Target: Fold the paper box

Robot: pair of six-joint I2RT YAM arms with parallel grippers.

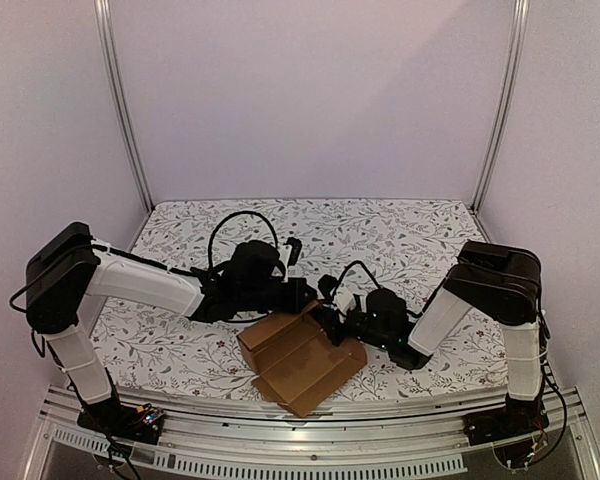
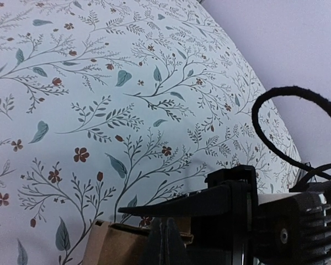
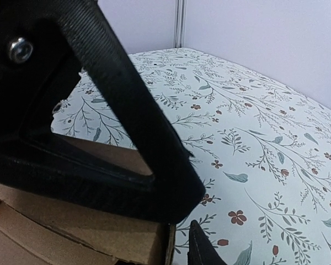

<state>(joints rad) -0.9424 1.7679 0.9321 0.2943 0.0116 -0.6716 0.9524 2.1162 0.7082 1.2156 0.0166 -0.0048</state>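
Observation:
The paper box (image 1: 300, 358) is brown cardboard, lying partly folded near the table's front edge, with one wall raised at its back left. My left gripper (image 1: 302, 296) sits at the box's back edge. In the left wrist view its fingers (image 2: 164, 245) are pressed together just over a cardboard rim (image 2: 113, 245); I cannot tell whether any cardboard is pinched. My right gripper (image 1: 332, 322) is at the raised wall from the right. In the right wrist view its gripper (image 3: 194, 212) has a narrow gap between the jaws, and the box's wall edge (image 3: 170, 245) stands beside that gap.
A floral cloth (image 1: 400, 240) covers the table. Metal frame posts (image 1: 125, 110) stand at the back corners, and a rail (image 1: 310, 440) runs along the near edge. A black cable (image 2: 276, 138) loops beside the left wrist.

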